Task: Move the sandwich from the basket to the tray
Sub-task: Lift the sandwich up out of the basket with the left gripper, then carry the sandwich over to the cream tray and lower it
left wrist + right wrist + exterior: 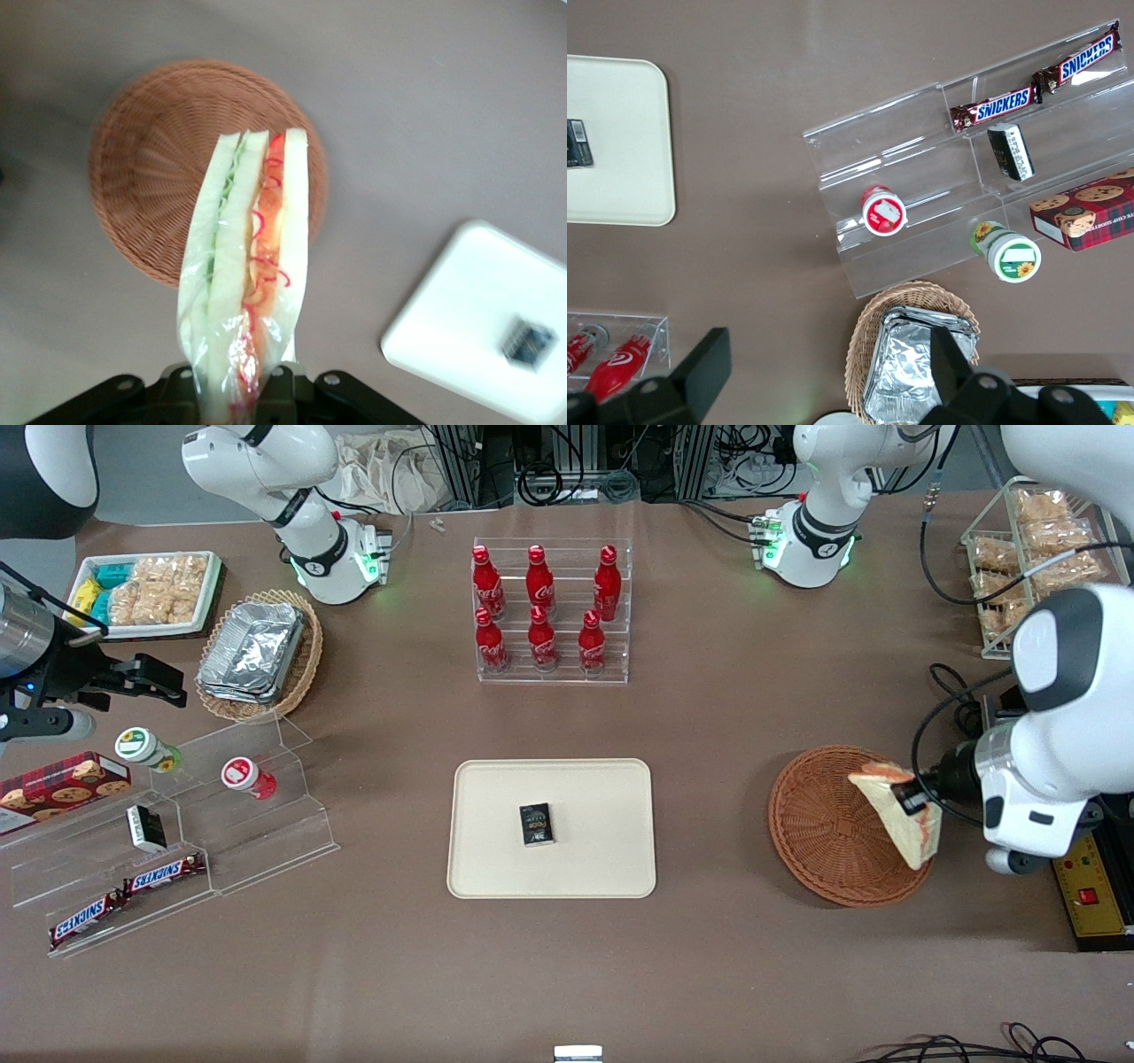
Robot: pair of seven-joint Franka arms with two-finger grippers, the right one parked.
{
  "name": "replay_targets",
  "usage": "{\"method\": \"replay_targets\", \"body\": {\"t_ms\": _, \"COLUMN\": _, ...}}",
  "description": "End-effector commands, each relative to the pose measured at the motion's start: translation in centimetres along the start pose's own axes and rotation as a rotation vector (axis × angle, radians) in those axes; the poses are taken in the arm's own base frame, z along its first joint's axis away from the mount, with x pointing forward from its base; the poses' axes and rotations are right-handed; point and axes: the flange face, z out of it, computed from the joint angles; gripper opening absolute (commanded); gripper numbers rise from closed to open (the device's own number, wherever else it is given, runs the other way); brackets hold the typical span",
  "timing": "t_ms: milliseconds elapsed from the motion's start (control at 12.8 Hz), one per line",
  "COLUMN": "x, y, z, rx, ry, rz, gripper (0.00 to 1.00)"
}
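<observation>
The sandwich [904, 819], a pale bread wedge in clear wrap with orange-red and green filling [252, 266], hangs lifted above the rim of the round reddish-brown wicker basket [828, 825] at its working-arm edge. My gripper [917, 795] is shut on the sandwich, its black fingers clamping the wedge's lower end [248, 390]. The basket [159, 168] below holds nothing else that I can see. The cream-beige tray [496, 850] lies flat mid-table, toward the parked arm from the basket; its corner [452, 328] shows in the left wrist view.
A small black packet [536, 824] lies in the tray's middle. An acrylic rack of red bottles [549, 611] stands farther from the front camera. A yellow control box [1094, 890] sits at the working arm's end. Clear shelves with snacks [168, 841] occupy the parked arm's end.
</observation>
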Motion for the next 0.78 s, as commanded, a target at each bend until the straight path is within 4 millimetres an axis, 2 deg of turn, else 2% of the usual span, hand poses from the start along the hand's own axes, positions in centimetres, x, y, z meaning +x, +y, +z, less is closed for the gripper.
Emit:
{"method": "replay_targets", "body": {"t_ms": 0, "x": -2.8, "y": 7.9, "z": 3.2, "rx": 0.002, "ry": -0.044, "rz": 0.147, "gripper": 0.00}}
{"method": "replay_targets", "body": {"t_ms": 78, "x": -4.5, "y": 10.8, "z": 4.5, "rx": 0.007, "ry": -0.052, "rz": 0.195, "gripper": 0.00}}
{"method": "replay_targets", "body": {"t_ms": 234, "x": -6.9, "y": 16.2, "z": 9.0, "rx": 0.026, "ry": -0.031, "rz": 0.283, "gripper": 0.00}}
{"method": "replay_targets", "body": {"t_ms": 468, "x": -9.4, "y": 22.4, "z": 16.0, "rx": -0.016, "ry": 0.032, "rz": 0.377, "gripper": 0.01}}
{"method": "replay_targets", "body": {"t_ms": 545, "x": -10.2, "y": 24.0, "z": 18.6, "rx": -0.026, "ry": 0.041, "rz": 0.399, "gripper": 0.24}}
{"method": "replay_targets", "body": {"t_ms": 623, "x": -11.2, "y": 25.7, "z": 21.7, "rx": -0.040, "ry": 0.053, "rz": 0.416, "gripper": 0.14}}
{"method": "replay_targets", "body": {"t_ms": 701, "x": -12.7, "y": 27.4, "z": 23.6, "rx": -0.046, "ry": 0.090, "rz": 0.438, "gripper": 0.06}}
